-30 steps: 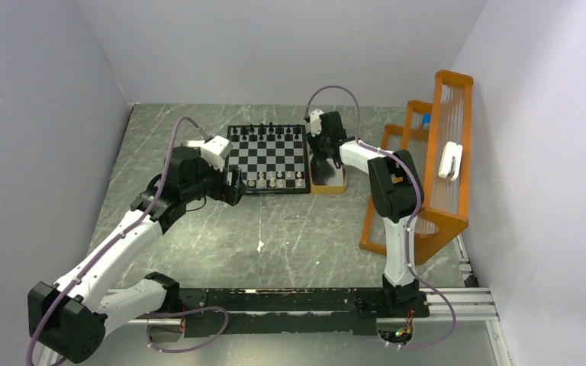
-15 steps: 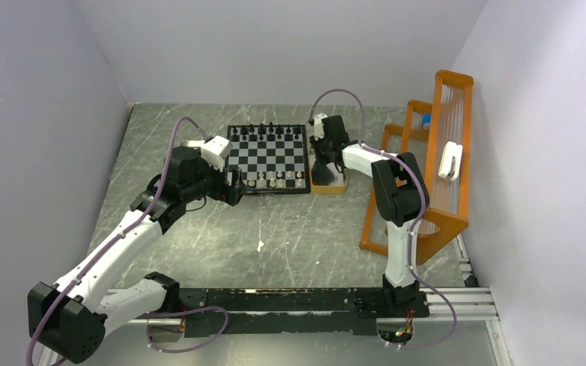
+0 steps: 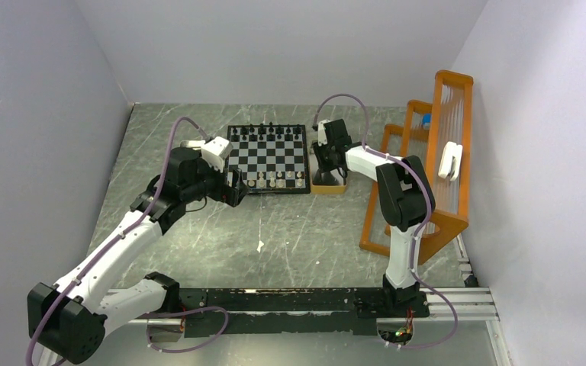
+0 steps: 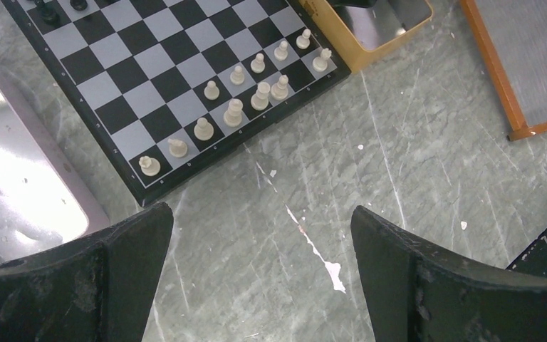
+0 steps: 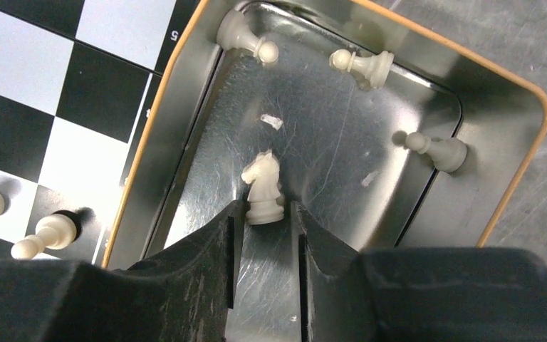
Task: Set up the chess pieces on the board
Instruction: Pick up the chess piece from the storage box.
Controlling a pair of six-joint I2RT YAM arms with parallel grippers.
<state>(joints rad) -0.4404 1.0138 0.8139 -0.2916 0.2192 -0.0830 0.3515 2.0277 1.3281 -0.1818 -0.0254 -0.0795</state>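
Observation:
The board (image 3: 268, 158) lies at the back of the table, with black chess pieces (image 3: 267, 131) along its far edge and white ones (image 4: 233, 112) along its near edge. My right gripper (image 5: 266, 214) reaches into the tan-rimmed metal tray (image 5: 534, 100) just right of the board. Its fingertips closely flank the base of a white knight (image 5: 263, 187); whether they press on it does not show. Three white pawns (image 5: 363, 65) lie on their sides in the tray. My left gripper (image 4: 260, 221) hangs open over bare table at the board's near left corner.
A silvery metal tray (image 4: 14, 192) sits left of the board beside my left gripper. An orange rack (image 3: 435, 168) stands along the right wall. White scratches (image 4: 313, 246) mark the grey tabletop in front of the board.
The right arm's wrist and elbow have shifted slightly to the right over the tan tray. The left arm has not moved.

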